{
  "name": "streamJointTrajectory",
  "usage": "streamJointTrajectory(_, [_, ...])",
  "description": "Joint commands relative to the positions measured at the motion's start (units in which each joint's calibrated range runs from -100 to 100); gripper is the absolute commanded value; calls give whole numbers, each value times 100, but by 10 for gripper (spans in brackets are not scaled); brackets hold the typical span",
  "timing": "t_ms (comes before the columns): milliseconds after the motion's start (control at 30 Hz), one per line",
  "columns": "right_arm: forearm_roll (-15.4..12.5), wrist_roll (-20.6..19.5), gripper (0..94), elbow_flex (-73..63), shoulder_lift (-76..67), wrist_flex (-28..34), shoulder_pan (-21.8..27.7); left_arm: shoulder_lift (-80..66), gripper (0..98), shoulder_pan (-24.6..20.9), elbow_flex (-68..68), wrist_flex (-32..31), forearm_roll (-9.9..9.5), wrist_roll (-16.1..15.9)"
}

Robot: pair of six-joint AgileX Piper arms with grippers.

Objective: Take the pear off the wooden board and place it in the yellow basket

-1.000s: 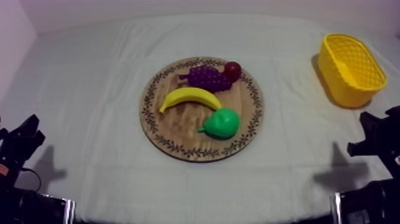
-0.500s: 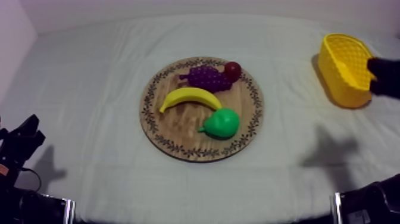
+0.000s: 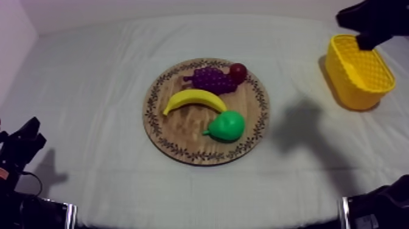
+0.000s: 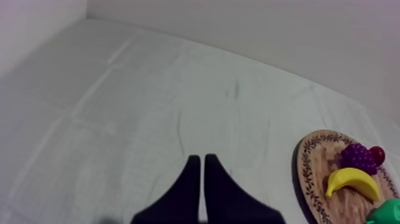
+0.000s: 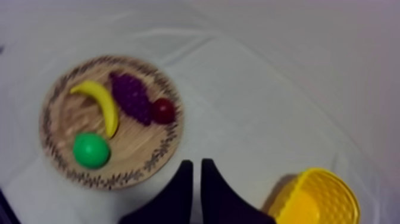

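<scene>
The left wrist view's edge cuts off most of the pear (image 4: pixel 390 214) and part of the wooden board (image 4: pixel 305 174); the right wrist view's edge clips the yellow basket (image 5: pixel 315 202).

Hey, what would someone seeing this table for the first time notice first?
Most likely the round wooden board at mid-table, with a bright green pear at its near edge beside a banana, purple grapes and a small red fruit. Next comes the yellow basket at the far right. The right gripper hovers high near it, fingers together, holding nothing.
</scene>
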Motion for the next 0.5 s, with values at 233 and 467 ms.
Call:
streamJointTrajectory(233, [-223,1148,113,270,1143,469,-610,-2,1,0,-5,1,-1,-1])
streamJointTrajectory(467, [-182,1430,285,486,1481,533,-914,-2,1,0,-5,1,-1,-1])
